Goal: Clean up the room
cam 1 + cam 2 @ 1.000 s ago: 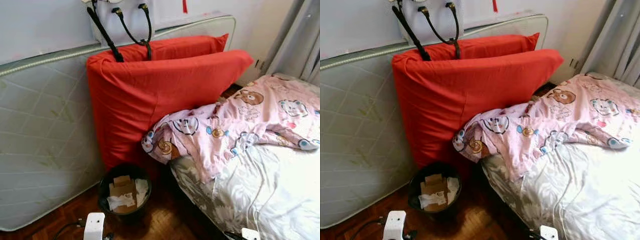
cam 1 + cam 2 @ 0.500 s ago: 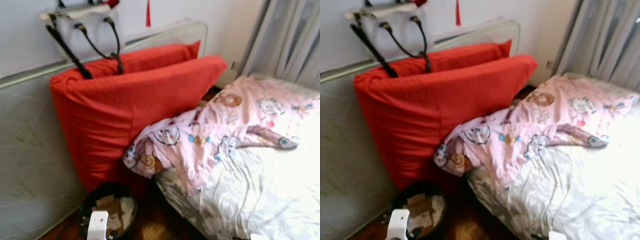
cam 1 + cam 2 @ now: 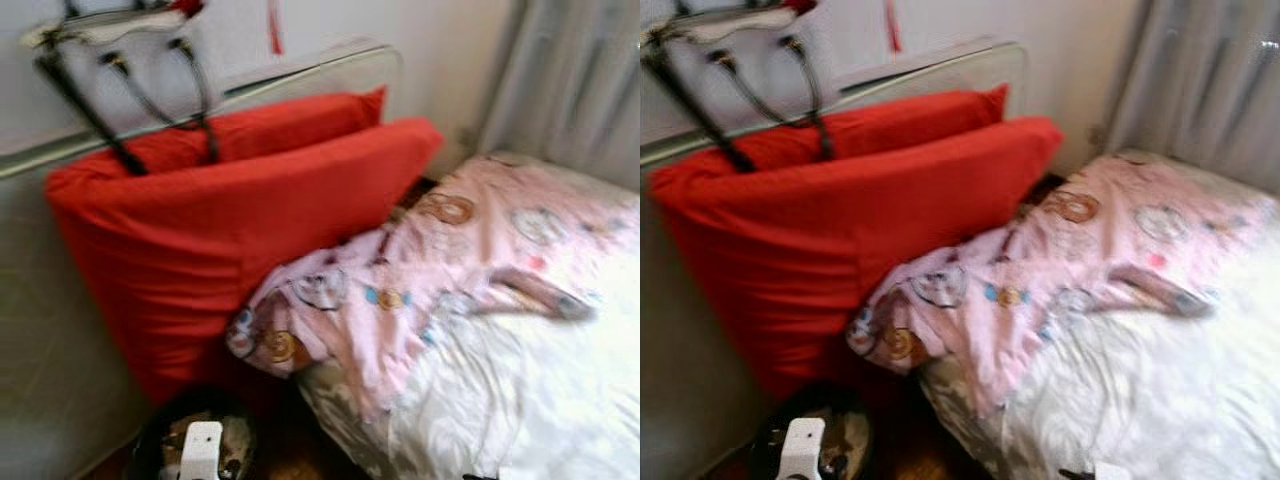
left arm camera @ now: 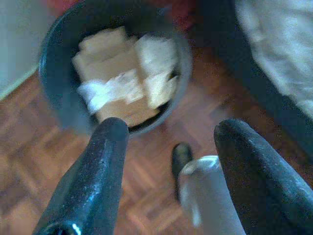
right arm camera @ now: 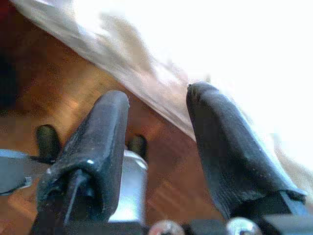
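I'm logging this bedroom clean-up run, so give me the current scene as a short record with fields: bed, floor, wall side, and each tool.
bed: pink cartoon-print blanket lies crumpled over a pale sheet
wall side: red cushion leans on a grey mattress; a white handbag with black straps sits on top
floor: dark trash bin holding cardboard and paper scraps, on wood parquet
left tool: open, empty, above the bin
right tool: open, empty, low beside the bed edge
image: blurred

View swung right; red cushion (image 3: 230,230) now blurred
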Robot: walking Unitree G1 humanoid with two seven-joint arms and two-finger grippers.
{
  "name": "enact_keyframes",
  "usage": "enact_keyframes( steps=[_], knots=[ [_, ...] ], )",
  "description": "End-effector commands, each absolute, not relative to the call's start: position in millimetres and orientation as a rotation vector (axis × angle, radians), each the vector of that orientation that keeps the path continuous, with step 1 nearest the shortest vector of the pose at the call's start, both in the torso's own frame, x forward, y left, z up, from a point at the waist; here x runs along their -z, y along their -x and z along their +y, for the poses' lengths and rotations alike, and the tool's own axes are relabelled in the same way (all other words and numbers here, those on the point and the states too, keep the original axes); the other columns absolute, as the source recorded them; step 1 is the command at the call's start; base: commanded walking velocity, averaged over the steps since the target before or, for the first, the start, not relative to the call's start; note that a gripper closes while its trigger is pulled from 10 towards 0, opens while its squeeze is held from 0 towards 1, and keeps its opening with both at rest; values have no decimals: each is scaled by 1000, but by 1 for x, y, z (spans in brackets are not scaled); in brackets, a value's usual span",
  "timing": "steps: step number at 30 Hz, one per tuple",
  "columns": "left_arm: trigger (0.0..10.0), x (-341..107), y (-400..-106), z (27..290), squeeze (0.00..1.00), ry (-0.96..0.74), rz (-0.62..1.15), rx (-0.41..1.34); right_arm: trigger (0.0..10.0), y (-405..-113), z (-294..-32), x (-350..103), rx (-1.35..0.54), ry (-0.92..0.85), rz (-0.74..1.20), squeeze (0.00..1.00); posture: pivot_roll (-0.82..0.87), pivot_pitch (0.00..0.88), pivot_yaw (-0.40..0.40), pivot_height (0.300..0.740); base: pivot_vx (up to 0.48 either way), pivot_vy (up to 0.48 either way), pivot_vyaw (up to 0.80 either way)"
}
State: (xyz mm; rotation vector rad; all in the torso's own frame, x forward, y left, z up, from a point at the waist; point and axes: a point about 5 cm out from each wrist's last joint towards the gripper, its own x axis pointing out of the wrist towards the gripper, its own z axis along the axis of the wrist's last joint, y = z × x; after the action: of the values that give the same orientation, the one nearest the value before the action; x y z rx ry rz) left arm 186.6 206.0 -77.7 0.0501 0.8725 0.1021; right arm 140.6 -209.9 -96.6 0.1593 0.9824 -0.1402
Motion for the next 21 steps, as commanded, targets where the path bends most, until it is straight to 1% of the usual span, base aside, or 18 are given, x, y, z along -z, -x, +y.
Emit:
enact_keyframes(
  steps=[1,3,5,8,12,13,14,16,21],
  knots=[
    [10000,79,-184,208,0,-47,886,-114,10000,-144,-207,96,127,-163,972,0,-5,0,-36,740,292,0,800],
    [10000,79,-184,208,0,-48,885,-115,10000,-144,-207,96,128,-166,972,0,-6,0,-36,740,279,0,800],
    [10000,79,-184,209,0,-49,881,-119,10000,-143,-207,96,130,-166,973,0,-6,0,-36,740,255,0,425],
    [10000,77,-187,209,0,-54,868,-117,10000,-143,-207,96,141,-178,968,0,-10,0,-35,740,0,0,0],
    [10000,71,-197,209,0,-39,819,-112,10000,-145,-207,95,142,-196,937,0,-7,0,-37,740,0,0,0],
    [10000,65,-207,208,0,-34,776,-107,10000,-147,-206,93,126,-214,915,0,-11,0,-37,740,0,0,0],
    [10000,65,-207,208,0,-34,776,-107,10000,-147,-206,93,126,-214,915,0,-11,0,-37,740,0,0,0],
    [10000,58,-218,207,0,-30,728,-102,10000,-148,-205,92,107,-231,893,0,-10,0,-37,740,0,0,0],
    [10000,31,-252,204,0,-4,546,-97,10000,-153,-203,88,73,-251,817,0,-8,0,-38,740,0,0,0]
  ],
)
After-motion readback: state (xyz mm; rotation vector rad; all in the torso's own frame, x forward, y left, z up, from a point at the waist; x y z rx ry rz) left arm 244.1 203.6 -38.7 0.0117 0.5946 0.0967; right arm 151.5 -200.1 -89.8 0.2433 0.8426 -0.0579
